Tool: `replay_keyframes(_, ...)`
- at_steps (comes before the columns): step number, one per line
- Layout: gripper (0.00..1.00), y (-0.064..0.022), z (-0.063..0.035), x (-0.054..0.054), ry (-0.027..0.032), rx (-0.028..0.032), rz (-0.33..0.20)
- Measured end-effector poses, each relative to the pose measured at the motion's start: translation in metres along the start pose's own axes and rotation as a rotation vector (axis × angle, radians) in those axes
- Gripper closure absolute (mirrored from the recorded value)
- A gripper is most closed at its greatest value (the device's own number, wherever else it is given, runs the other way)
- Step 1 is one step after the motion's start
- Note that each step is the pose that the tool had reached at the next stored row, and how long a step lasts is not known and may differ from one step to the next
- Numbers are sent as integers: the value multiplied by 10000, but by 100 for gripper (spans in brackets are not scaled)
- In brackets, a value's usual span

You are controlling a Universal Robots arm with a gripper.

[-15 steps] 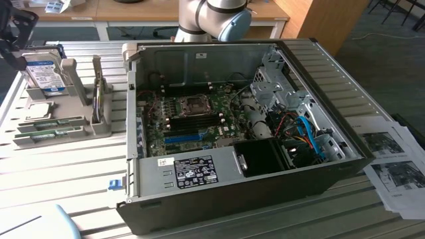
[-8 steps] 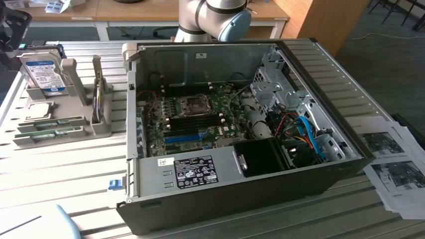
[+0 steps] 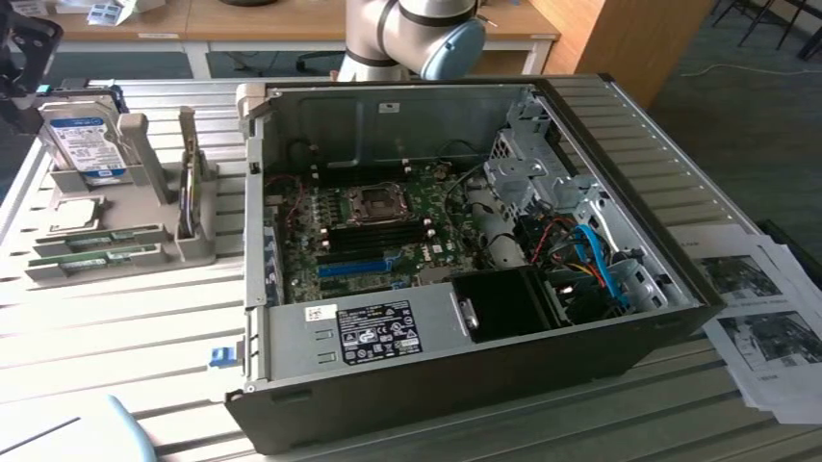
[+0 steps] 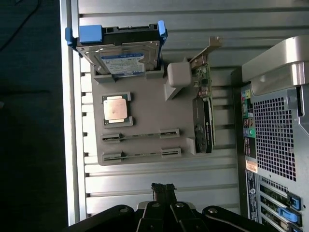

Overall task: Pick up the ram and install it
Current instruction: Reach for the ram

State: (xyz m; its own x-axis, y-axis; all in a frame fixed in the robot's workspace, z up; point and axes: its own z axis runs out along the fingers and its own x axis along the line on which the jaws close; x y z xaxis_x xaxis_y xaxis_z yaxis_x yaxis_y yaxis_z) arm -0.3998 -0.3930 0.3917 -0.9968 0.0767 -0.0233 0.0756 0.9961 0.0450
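Two rams lie edge-up in slots of a grey holder (image 4: 145,111): one green stick (image 4: 140,135) and a second (image 4: 141,154) beside it. In the exterior view they sit at the holder's near end (image 3: 96,239) (image 3: 90,258), on the left of the open computer case (image 3: 449,241). My gripper (image 4: 163,187) hovers above the table slats a short way from the nearer ram, fingers pressed together and holding nothing. The motherboard's dark memory slots (image 3: 385,231) lie inside the case, beside the processor socket (image 3: 375,200).
The holder also carries a blue-labelled hard drive (image 4: 123,60), a processor chip (image 4: 116,108) and an upright expansion card (image 4: 203,123). The arm's body (image 3: 411,29) stands behind the case. Papers (image 3: 757,308) lie at the exterior view's right. The case's rear panel (image 4: 275,140) is close by.
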Motion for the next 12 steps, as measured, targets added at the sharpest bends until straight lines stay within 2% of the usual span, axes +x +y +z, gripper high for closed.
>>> replay_keyframes(6,91,107,8,11,0,4,1)
replay_keyframes(12,91,105,8,36,-1,7,1)
